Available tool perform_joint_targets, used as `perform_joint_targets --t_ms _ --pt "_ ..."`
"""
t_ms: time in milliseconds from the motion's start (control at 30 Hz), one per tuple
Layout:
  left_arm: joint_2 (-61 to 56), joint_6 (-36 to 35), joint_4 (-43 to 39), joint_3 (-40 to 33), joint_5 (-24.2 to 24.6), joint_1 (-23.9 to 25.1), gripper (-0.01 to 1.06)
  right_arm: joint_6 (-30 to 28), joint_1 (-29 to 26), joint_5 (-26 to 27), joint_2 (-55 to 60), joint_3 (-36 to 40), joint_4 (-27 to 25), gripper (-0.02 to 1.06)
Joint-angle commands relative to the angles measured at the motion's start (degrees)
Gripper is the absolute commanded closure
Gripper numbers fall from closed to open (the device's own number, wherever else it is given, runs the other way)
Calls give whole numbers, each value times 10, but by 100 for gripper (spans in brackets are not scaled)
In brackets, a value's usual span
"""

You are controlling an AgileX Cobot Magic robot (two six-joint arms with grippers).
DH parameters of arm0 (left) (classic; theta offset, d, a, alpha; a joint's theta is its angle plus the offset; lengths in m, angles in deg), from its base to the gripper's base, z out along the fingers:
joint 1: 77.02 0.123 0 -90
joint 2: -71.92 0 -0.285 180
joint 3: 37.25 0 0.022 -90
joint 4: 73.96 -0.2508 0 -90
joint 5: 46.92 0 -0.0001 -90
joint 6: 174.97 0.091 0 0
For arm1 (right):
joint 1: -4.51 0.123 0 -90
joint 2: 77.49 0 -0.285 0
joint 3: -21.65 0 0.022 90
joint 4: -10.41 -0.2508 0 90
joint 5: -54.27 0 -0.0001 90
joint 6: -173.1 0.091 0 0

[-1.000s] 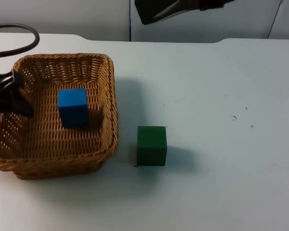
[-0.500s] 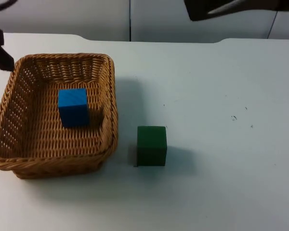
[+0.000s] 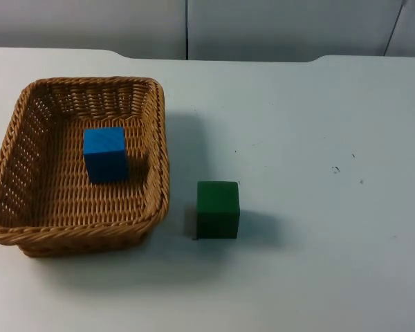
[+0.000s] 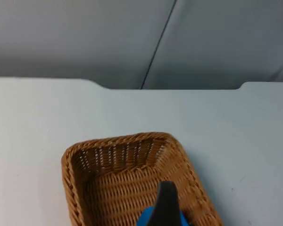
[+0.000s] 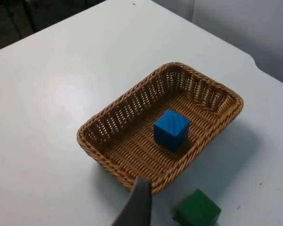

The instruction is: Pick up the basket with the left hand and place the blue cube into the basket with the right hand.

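Now both arms have left the top view; cube [image 3: 106, 153] sits in basket [image 3: 159, 138], which rests on the table. Finger states: cannot tell. Task looks complete.

In the left wrist view the blue cube [image 4: 181, 220] sits mostly hidden behind a black fingertip [image 4: 165, 202].

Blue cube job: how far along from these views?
Done: the blue cube sits inside the wicker basket, which rests on the white table. In hand: nothing. Left: nothing evident; the green cube stays on the table beside the basket.
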Motion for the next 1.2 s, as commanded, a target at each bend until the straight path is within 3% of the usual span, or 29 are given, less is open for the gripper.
perform_joint_targets --t_ms 0,200,333,433,533,633,700,1000,1167 --pt "-50 -31 -46 4 54 0 39 -9 1 7 -20 23 5 22" --pt "-166 -53 -72 -7 147 0 39 -12 1 67 -79 114 4 22" --pt "-242 -70 -85 -31 177 0 38 -12 1 83 -118 164 1 22" --pt "-282 -94 -90 -43 185 0 29 -8 1 82 -138 185 1 22" --pt "-342 -148 -101 -62 200 0 7 -8 1 68 -163 199 1 22" --pt "-374 -179 -123 -70 226 0 0 -8 1 52 -177 203 1 22" --pt "-407 -218 -182 -71 258 0 0 -8 1 30 -193 207 1 22" --pt "-516 -329 -317 -71 293 0 0 -40 1 -72 -229 206 1 22" --pt "-570 -385 -386 -71 306 0 0 -38 1 -65 -255 236 -1 17"
